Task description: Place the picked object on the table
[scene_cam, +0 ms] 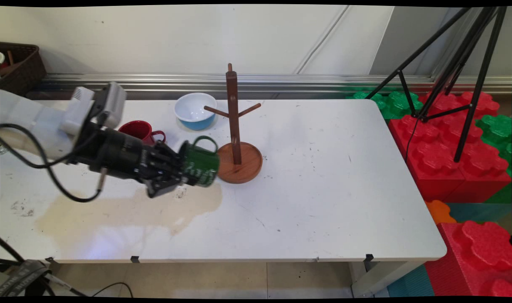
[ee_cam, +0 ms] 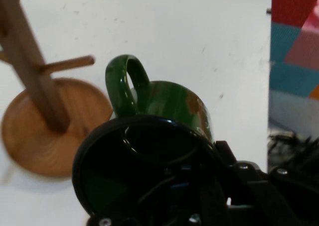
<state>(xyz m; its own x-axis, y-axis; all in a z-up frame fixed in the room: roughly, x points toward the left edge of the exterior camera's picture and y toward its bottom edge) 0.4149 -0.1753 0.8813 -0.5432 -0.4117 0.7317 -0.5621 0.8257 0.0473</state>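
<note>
Green enamel mug (scene_cam: 200, 163) with a black rim, lying sideways in the air, clamped in the black two-finger gripper (scene_cam: 181, 169) of the white arm. Held by the rim, one finger seemingly inside the mouth and the other outside against the wall, so fingers closed on the mug rather than apart. Mouth facing back toward the hand, base pointing off to the picture's right in the main view, long axis roughly level with the white table (scene_cam: 314, 198). Loop handle (scene_cam: 206, 142) sticking up on top, clear to see in the hand view too (ee_cam: 125, 81).

Sitting just right of the mug: brown wooden mug tree (scene_cam: 234, 130) with an upright post, short side pegs and a round dish-shaped base (scene_cam: 241, 165). Mug's base end overlapping the near edge of that round base in the main view; touching or hanging just over it, can't tell. Pegs sitting higher than the handle, one peg (ee_cam: 67, 64) showing off to the left of the handle in the hand view, apart from it.

Behind the gripper, dark red mug (scene_cam: 139, 129) standing upright on the table. Further back, beside the tree's post, white bowl with a light blue outside (scene_cam: 195, 111). Big tan shadow (scene_cam: 125, 208) spread over the tabletop under the arm.
</note>
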